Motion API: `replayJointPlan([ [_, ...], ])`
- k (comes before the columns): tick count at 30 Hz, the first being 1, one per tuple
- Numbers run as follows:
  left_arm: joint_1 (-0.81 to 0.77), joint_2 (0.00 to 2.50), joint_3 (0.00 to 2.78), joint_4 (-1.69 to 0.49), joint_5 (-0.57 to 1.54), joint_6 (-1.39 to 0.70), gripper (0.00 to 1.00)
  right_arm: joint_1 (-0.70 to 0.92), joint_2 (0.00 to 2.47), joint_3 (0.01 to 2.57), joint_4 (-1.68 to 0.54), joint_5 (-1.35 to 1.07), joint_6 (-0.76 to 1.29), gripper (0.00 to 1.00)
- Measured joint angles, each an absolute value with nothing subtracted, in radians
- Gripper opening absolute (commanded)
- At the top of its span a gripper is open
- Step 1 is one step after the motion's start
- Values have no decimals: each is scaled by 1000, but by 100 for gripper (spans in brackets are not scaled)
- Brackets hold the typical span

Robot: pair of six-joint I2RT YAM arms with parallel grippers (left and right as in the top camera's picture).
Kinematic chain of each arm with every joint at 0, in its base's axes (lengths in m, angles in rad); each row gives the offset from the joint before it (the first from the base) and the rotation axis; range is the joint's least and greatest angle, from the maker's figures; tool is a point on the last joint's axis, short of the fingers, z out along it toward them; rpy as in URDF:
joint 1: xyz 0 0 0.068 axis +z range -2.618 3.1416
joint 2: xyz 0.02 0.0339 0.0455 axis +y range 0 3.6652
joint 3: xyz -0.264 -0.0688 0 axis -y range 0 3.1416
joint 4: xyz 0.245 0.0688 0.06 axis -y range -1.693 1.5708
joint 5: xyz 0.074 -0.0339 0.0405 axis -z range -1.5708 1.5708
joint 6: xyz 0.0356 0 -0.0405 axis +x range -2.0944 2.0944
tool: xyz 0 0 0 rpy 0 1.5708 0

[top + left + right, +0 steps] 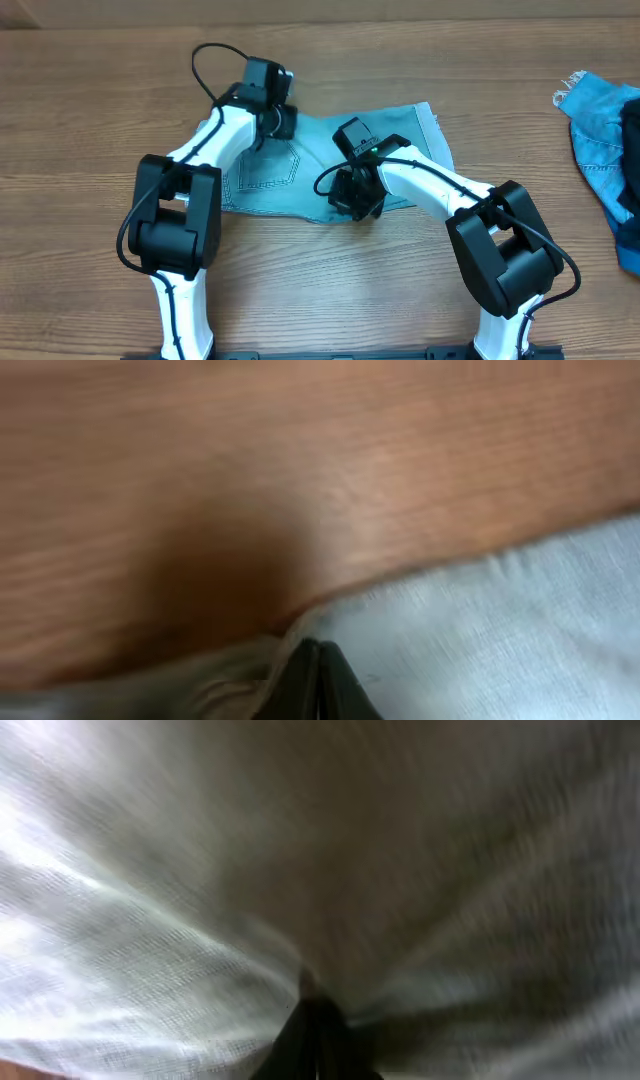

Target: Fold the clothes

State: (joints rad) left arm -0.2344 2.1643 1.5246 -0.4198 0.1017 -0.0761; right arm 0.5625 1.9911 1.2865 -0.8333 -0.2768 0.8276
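The pale light-blue jeans (pixel 270 170) lie folded in a compact shape at the middle of the table, a back pocket facing up. My left gripper (pixel 278 122) is at their far left edge. In the left wrist view its fingers (pixel 320 655) are shut, pinching the edge of the pale cloth (pixel 500 620) right where it meets the wood. My right gripper (pixel 360 205) is at the jeans' near edge. In the right wrist view its fingers (pixel 315 1010) are shut, and the cloth (pixel 150 920) is bunched and puckered around the tips.
A medium-blue denim garment with frayed white edges (pixel 605 140) lies heaped at the table's right edge. Bare wooden tabletop (pixel 100 100) surrounds the jeans and shows in the left wrist view (pixel 200 460). Both arm bases stand at the near edge.
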Motion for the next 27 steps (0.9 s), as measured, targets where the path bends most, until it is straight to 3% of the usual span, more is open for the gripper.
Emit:
replayJointPlan([
  [7, -155, 2164, 1540, -451, 101, -59, 4, 563, 2001, 1285, -887, -307, 814, 4],
  [9, -129, 2164, 1579, -517, 95, -41, 14, 562, 2000, 1281, -860, -308, 775, 4],
  [14, -98, 2133, 1818, -796, 77, 1, 25, 563, 1917, 1267, -768, -227, 604, 4],
  [22, -174, 1891, 1934, -1165, 93, -88, 18, 492, 1734, 1285, -722, -144, 427, 4],
  [27, -177, 1912, 1726, -1117, 113, -178, 17, 330, 1760, 1285, -696, -151, 313, 4],
])
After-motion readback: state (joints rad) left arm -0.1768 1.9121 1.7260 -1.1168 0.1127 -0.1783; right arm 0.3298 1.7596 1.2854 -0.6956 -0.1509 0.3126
